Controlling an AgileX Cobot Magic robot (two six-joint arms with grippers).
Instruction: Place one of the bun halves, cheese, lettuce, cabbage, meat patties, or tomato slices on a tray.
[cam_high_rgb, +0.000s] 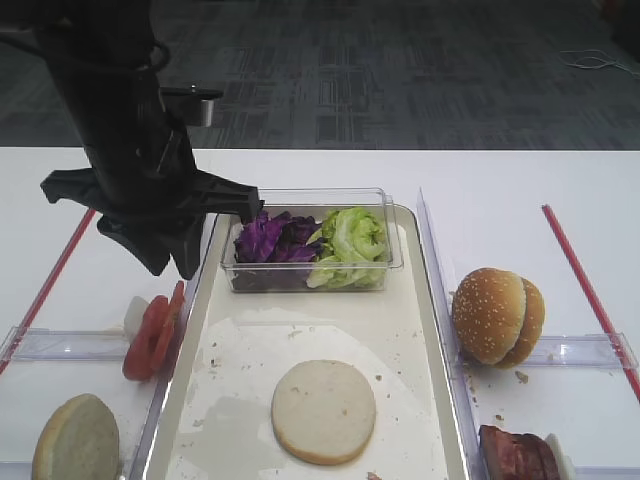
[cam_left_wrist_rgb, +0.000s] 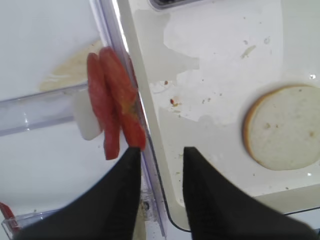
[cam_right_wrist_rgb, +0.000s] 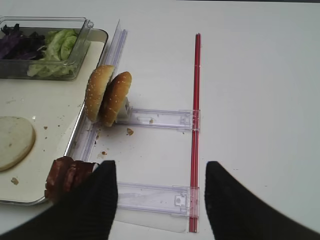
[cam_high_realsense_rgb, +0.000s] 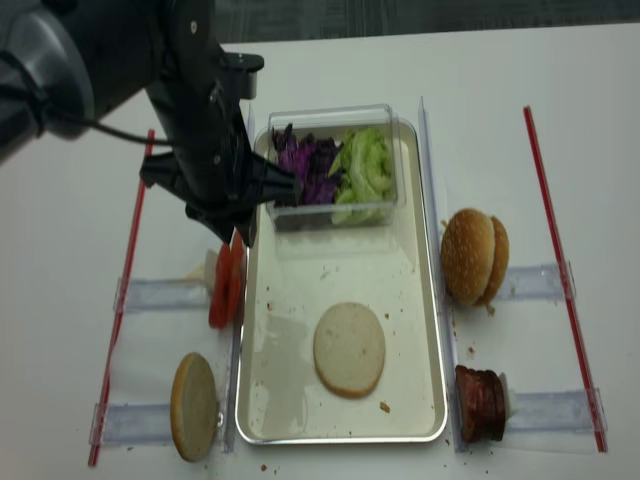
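My left gripper (cam_left_wrist_rgb: 161, 150) hangs open over the left rim of the tray (cam_high_rgb: 250, 350), its fingers a narrow gap apart with nothing between them. Its left fingertip is above the far end of the red tomato slices (cam_left_wrist_rgb: 117, 100), which stand on edge just outside the rim. One pale bun half (cam_high_rgb: 323, 411) lies flat on the tray; another (cam_high_rgb: 77, 440) stands at the front left. Purple cabbage (cam_high_rgb: 268, 240) and lettuce (cam_high_rgb: 350, 245) fill a clear box. The meat patties (cam_right_wrist_rgb: 65, 175) sit beside my wide-open, empty right gripper (cam_right_wrist_rgb: 160, 164). No cheese is in view.
Sesame buns (cam_high_rgb: 497, 315) stand on edge right of the tray. Clear plastic rails (cam_right_wrist_rgb: 155, 119) and red strips (cam_right_wrist_rgb: 196, 100) lie on the white table on both sides. The clear box (cam_high_rgb: 395, 235) takes up the tray's far end.
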